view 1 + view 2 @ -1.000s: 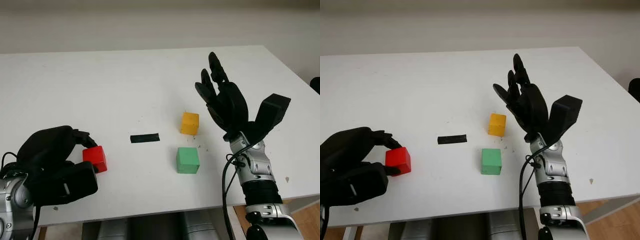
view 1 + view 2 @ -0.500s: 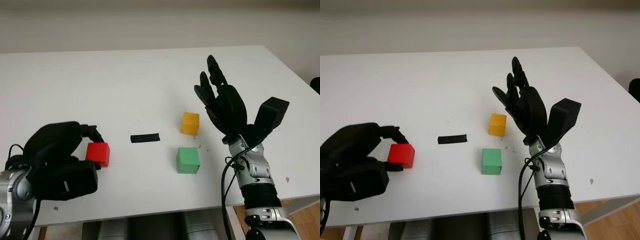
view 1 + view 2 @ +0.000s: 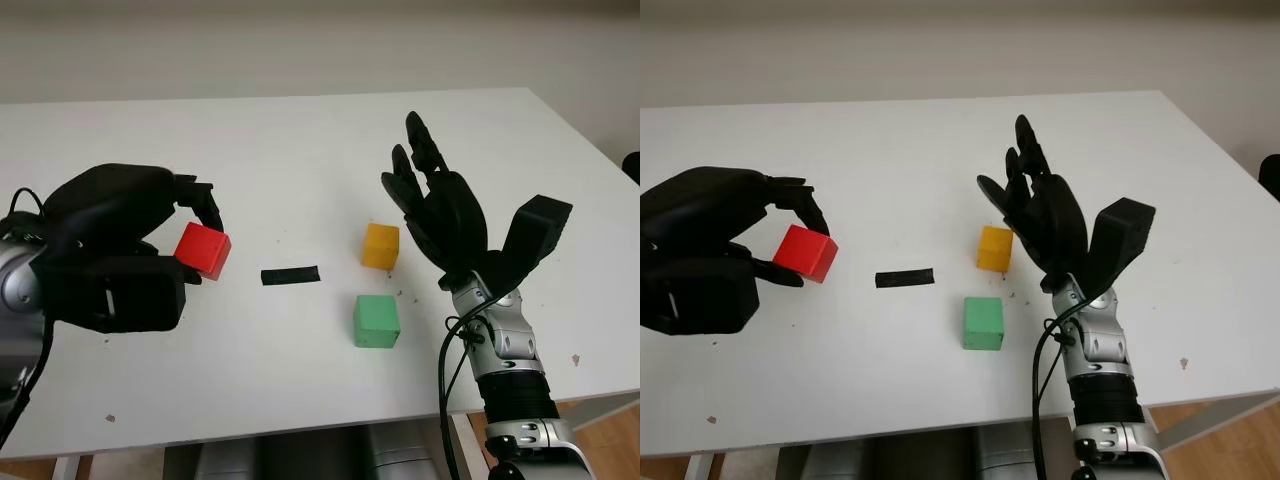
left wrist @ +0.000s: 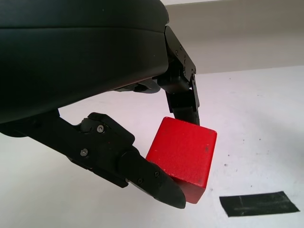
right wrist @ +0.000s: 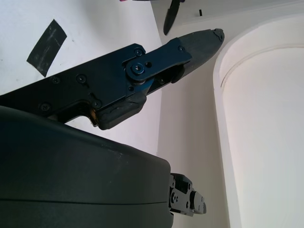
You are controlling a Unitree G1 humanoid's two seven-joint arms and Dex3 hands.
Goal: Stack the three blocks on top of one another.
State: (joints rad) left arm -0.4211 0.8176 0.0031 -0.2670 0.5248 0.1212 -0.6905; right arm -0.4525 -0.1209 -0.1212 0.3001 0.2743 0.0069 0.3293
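My left hand (image 3: 195,240) is shut on the red block (image 3: 203,250), holding it tilted above the table at the left; its fingertips (image 4: 152,178) pinch the red block (image 4: 183,154) from two sides. The yellow block (image 3: 380,246) sits right of centre, and the green block (image 3: 376,320) lies just in front of it, nearer me. My right hand (image 3: 425,190) hovers open above the table, just right of the yellow block.
A strip of black tape (image 3: 290,275) lies on the white table (image 3: 250,150) between the red block and the other two blocks. The table's front edge (image 3: 585,150) runs close to my right arm.
My left hand has lifted the red block off the table and carried it up and slightly away from me. The right hand has drifted a little left, toward the yellow block.
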